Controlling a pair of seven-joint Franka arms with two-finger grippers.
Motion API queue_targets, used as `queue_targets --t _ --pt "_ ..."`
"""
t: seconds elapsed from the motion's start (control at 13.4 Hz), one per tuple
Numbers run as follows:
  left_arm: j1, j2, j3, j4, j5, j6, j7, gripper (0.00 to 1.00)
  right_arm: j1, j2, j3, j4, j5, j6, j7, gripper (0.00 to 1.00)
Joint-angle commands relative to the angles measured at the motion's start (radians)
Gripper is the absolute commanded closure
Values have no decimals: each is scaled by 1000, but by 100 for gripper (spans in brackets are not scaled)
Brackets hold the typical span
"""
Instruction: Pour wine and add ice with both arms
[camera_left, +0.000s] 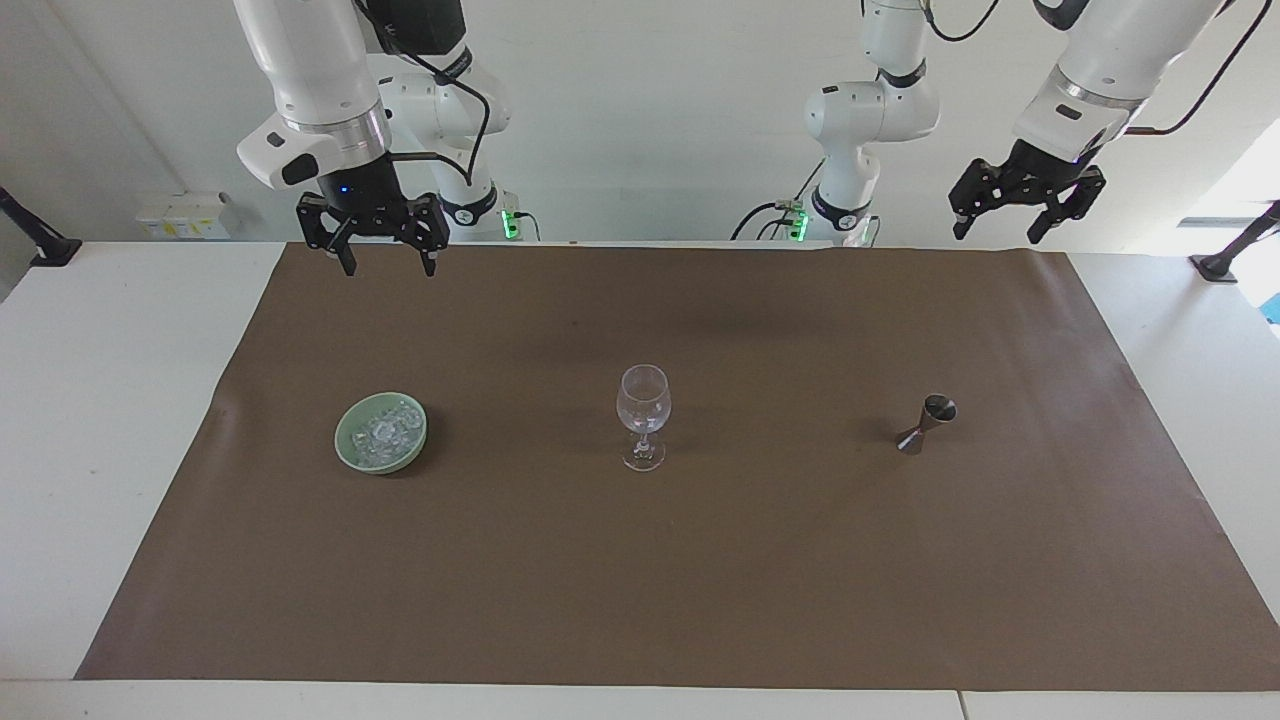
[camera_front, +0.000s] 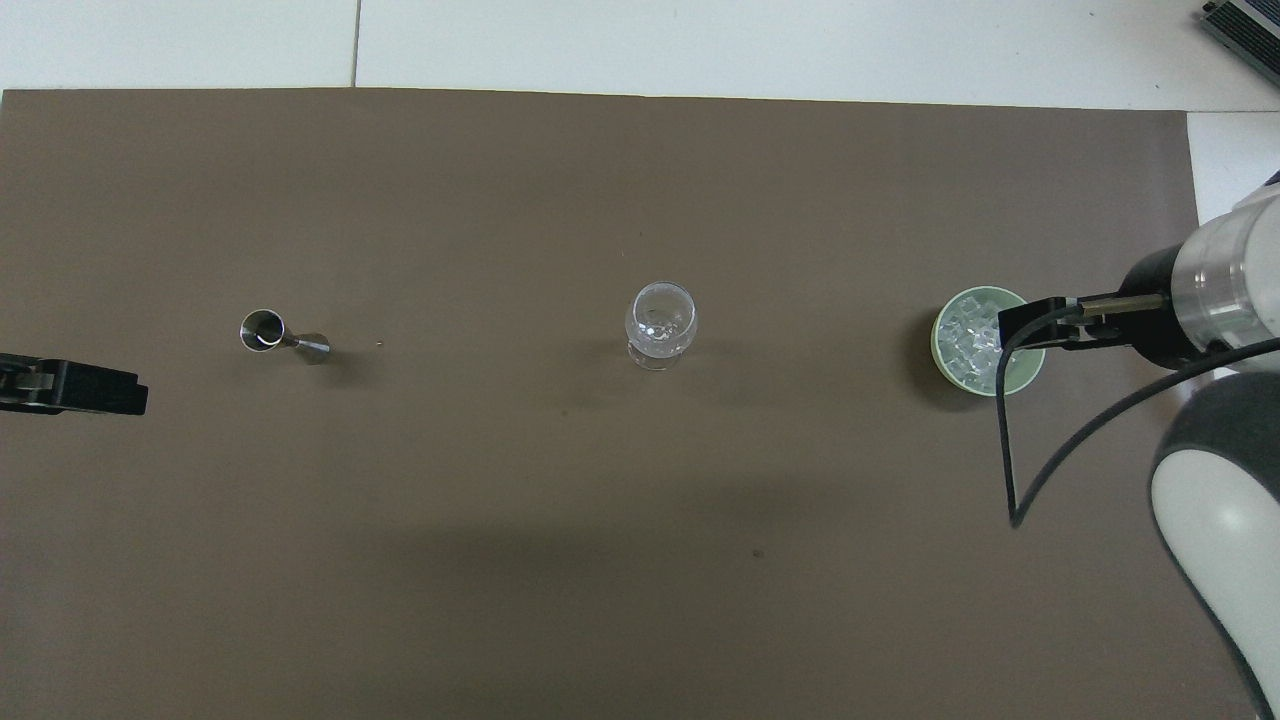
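Note:
A clear wine glass stands upright mid-mat; it also shows in the overhead view. A pale green bowl toward the right arm's end holds several chunks of ice. A small metal jigger stands toward the left arm's end. My right gripper hangs open and empty, high over the mat; in the overhead view it overlaps the bowl and ice. My left gripper is open and empty, raised over the mat's edge at the left arm's end.
A brown mat covers most of the white table. The jigger and the left gripper's tip show at one side of the overhead view. A black cable hangs from the right wrist.

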Motion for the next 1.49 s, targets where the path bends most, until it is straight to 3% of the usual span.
queue_targets --t 0.0,0.45,0.74,0.89,1.41 --pt "-19 -28 12 -26 9 21 -4 0 -13 -20 7 -19 2 -6 -25 0" --pt "-7 -68 6 -83 9 36 -5 0 -14 -20 7 -20 2 -6 -25 0" --pt "-3 -181 6 -322 9 298 -4 0 -14 -20 7 -20 2 -6 -25 0" --pt "-2 -177 6 -330 9 305 -31 0 -14 -20 7 -20 2 -6 -25 0" --pt "36 -91 11 -322 -152 286 -538 0 -13 -20 7 -20 2 -6 -25 0"
